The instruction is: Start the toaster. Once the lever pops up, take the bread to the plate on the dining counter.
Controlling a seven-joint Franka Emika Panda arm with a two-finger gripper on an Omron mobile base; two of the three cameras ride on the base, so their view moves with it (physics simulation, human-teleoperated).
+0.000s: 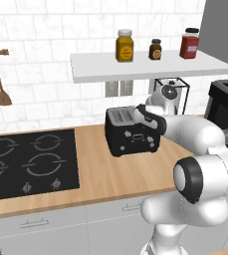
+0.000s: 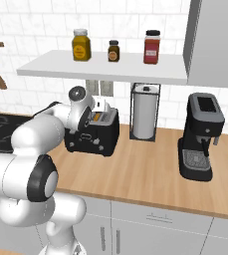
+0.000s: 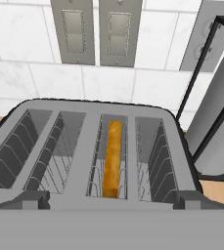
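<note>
Sitting pretty early in the task by the looks of it: bread [image 3: 114,158] still down in the third slot of the toaster [image 1: 130,130], only its golden crust edge poking into sight, nothing lifted out yet. Gripper [image 3: 111,199] hovering right over the slots with jaws spread wide, holding nothing. Can't tell whether the lever is already pushed down. Still to go: starting it if needed, waiting for the pop, grabbing the slice, hauling it over to the plate. Crowding the spot: paper towel holder [image 2: 144,110] just beside the toaster, coffee machine [image 2: 200,135] further right, shelf [image 2: 105,67] with jars hanging overhead, hob [image 1: 28,162] off left.
</note>
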